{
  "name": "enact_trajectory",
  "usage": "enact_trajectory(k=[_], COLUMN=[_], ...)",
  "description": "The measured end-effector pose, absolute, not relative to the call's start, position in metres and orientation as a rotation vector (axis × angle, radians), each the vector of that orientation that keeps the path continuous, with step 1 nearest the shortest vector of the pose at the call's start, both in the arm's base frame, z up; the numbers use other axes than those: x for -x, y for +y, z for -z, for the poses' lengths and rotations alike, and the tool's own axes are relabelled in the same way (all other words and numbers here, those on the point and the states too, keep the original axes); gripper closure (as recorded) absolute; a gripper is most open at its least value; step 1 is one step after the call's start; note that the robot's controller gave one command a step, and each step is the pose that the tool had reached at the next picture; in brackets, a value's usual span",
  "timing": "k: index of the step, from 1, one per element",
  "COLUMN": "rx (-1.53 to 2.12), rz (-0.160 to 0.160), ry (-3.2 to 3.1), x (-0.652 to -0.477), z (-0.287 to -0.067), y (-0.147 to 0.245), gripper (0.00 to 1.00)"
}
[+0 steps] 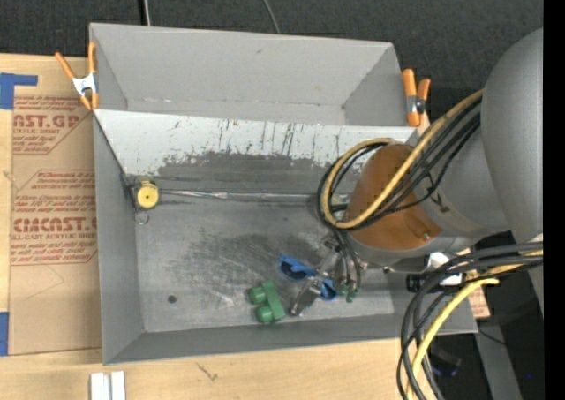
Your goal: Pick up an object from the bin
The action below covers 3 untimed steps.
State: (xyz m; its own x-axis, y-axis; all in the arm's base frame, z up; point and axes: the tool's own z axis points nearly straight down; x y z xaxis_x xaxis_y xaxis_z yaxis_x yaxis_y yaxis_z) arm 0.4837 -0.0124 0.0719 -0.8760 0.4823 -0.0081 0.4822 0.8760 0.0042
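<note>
My gripper (335, 275) is low in the bin's front right part, under the orange wrist cover. A small blue thing (296, 267) lies right at its left side, and part of it runs under the gripper. A green blocky piece (265, 302) sits just left of and below the gripper, near the front wall. Whether the blue thing is gripped cannot be made out.
A small yellow round thing (146, 195) rests at the far left of the bin floor, by the left wall. The arm and its looped cables cover the bin's right side.
</note>
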Motion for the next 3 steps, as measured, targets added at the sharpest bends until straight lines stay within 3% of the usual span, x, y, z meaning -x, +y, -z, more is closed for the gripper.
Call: enact_trajectory(k=[1,2,3], rx=[-0.780,-0.779,-0.776], rz=[-0.002,-0.004,-0.003], ry=[3.038,3.041,3.038], x=[-0.485,-0.485,-0.487], z=[-0.073,-0.075,-0.146], y=[-0.012,-0.011,-0.011], gripper=[0.00,1.00,1.00])
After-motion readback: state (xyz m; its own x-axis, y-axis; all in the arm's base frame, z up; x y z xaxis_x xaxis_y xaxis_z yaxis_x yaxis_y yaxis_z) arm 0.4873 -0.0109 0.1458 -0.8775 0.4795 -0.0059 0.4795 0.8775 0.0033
